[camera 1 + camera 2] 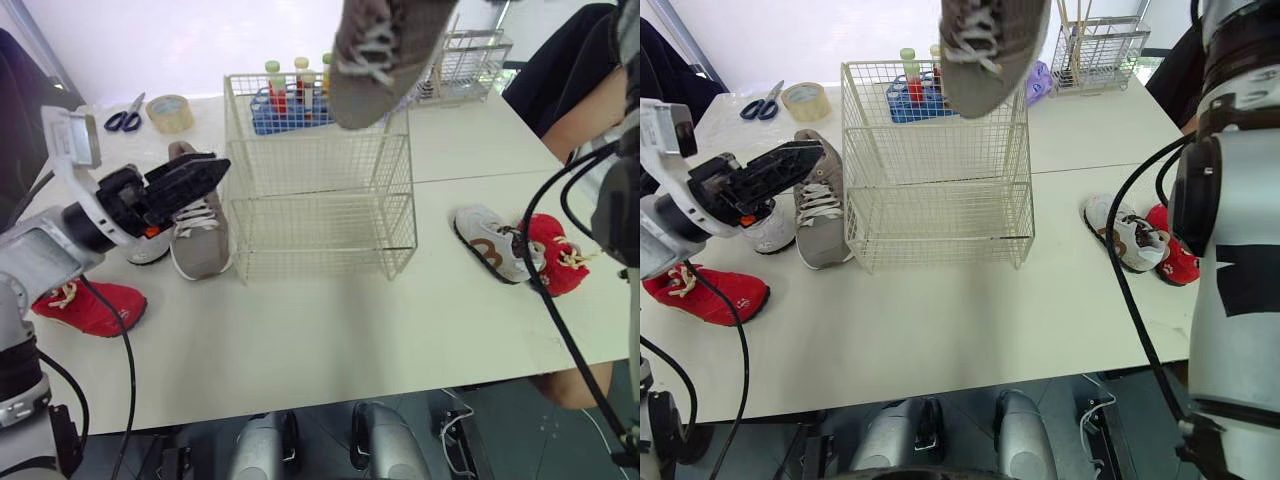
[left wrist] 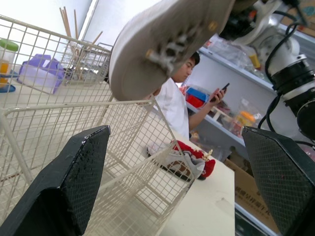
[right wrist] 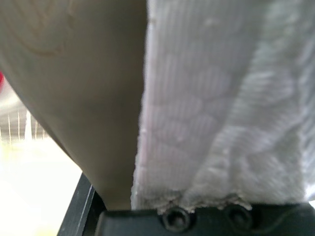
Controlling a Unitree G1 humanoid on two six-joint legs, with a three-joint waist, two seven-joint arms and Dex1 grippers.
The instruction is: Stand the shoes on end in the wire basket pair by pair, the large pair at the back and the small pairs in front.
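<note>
Held shoe: a large grey shoe (image 1: 375, 60) is held in the air above the back of the wire basket (image 1: 320, 200), toe pointing down, laces facing the camera.
Right gripper (image 2: 238, 7): its fingers are pinched on the grey shoe at the heel end.
Left gripper (image 1: 195, 178): its fingers are spread apart and nothing is held; it is poised over the second grey shoe (image 1: 198, 235).
Second grey shoe: it is laid flat on the table (image 1: 330, 330), just beside the basket's left wall.
Left side of the table: a red shoe (image 1: 90, 305) is seen near the front edge, and a white shoe (image 1: 148, 250) is partly hidden behind the left gripper.
Right side of the table: a small white-and-brown shoe (image 1: 488, 243) and another red shoe (image 1: 555, 255) are laid touching each other, well apart from the basket.
Behind the basket: a blue tube rack (image 1: 285, 105) is placed.
</note>
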